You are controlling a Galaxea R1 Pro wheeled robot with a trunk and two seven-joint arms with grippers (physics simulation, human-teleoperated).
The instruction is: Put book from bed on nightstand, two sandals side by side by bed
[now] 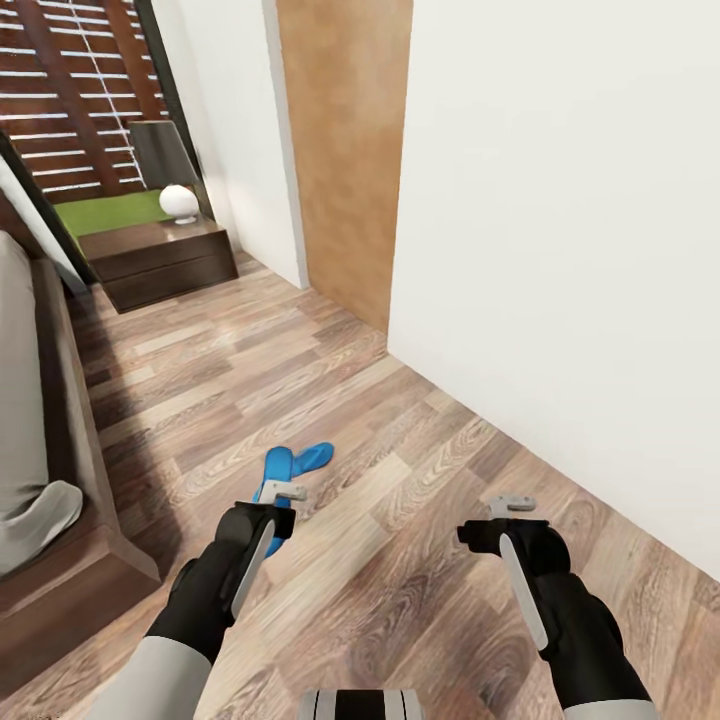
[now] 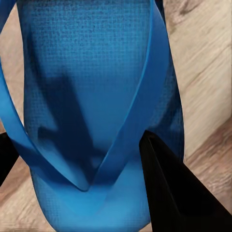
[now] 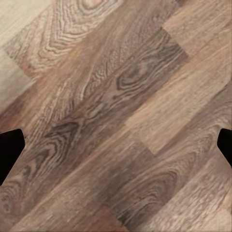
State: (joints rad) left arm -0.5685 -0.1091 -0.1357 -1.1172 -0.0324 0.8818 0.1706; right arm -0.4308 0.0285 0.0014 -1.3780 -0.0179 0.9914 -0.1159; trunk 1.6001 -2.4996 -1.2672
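Your left gripper [image 1: 268, 522] hangs right over the nearer sandal [image 2: 92, 111], and the left wrist view looks straight down onto its blue sole and V-shaped strap. One dark finger [image 2: 174, 193] is on one side of the strap and another at the opposite edge of the sole, so the jaws stand apart around it. I cannot tell whether they already touch it.

The other sandal [image 1: 312, 458] lies just beyond the first, angled off from it, on the wood floor [image 1: 400, 440] beside the bed [image 1: 60, 540].

To do this step well, come down until the fingers straddle the strap or the sole's edge, then close gently; a thin flat sole can slip out.

Your right gripper [image 1: 510, 528] hovers over bare floor, jaws wide apart and empty. The nightstand [image 1: 160, 255] stands well beyond the sandals, by the window. The book is not visible from here.
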